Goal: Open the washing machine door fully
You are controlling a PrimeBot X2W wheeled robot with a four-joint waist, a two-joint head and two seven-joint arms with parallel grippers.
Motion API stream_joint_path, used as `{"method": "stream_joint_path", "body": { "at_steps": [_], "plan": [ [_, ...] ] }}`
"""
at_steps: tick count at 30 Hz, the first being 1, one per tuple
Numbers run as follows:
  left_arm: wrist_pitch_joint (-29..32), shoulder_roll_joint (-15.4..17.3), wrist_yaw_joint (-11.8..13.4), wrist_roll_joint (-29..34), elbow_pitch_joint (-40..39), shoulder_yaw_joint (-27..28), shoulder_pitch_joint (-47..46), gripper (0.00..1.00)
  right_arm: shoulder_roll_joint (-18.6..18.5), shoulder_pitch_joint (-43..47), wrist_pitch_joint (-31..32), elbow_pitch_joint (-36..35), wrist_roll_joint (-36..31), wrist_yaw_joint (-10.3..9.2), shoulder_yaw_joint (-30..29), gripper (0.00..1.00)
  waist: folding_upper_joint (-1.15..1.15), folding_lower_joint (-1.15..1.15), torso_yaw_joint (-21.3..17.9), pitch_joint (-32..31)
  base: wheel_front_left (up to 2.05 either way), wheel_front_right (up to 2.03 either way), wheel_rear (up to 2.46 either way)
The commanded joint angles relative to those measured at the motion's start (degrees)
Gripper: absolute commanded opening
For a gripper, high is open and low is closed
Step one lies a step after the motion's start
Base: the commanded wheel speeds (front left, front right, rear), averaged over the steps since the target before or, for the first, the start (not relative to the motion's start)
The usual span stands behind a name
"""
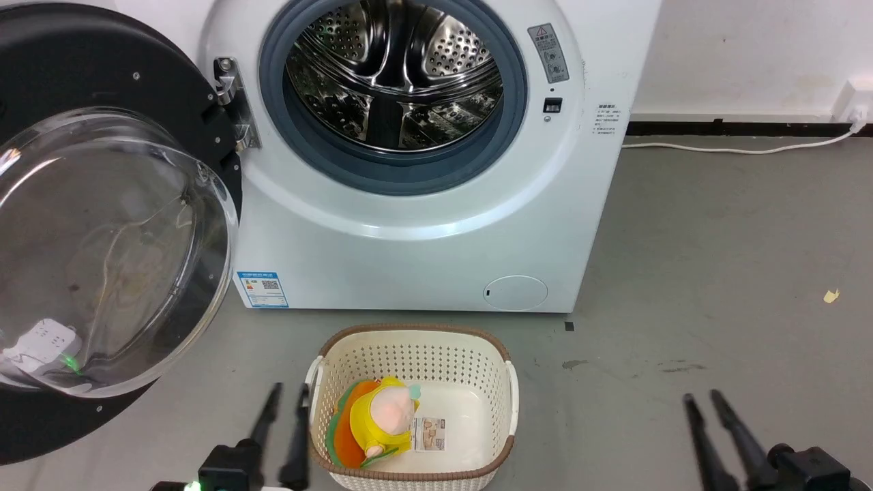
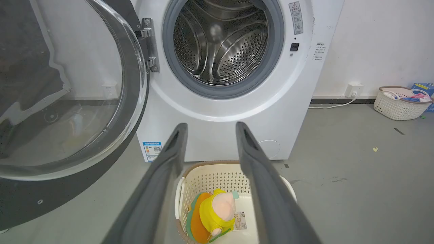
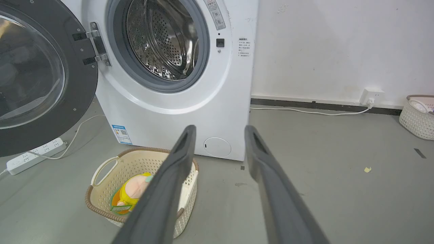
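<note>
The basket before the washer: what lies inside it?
Inside the basket lie a yellow-and-orange plush toy and a small printed card. What is under the toy is covered.

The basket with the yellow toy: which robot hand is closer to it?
Left. The left gripper is right beside the left rim of the basket, while the right gripper is far off to its right.

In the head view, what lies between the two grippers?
Head view: the cream laundry basket, holding a yellow plush toy, sits between the left gripper and the right gripper, much nearer the left one.
</note>
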Motion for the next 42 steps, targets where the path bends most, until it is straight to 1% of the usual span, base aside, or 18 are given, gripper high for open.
{"method": "stream_joint_path", "body": {
  "at_steps": [1, 42],
  "plan": [
    [0.04, -0.01, -0.01, 0.02, 0.00, 0.03, -0.01, 0.00, 0.00, -0.02, 0.04, -0.02, -0.01, 0.00, 0.01, 0.00, 0.00, 0.00, 0.01, 0.01, 0.00, 0.00, 0.00],
    [4.79, -1.12, -1.34, 2.70, -2.38, 2.84, -1.22, 0.00, 0.10, -2.22, 4.57, -1.91, -1.04, 0.01, 1.09, 0.00, 0.00, 0.00, 0.85, 0.51, 0.00, 0.00, 0.00]
  ]
}}
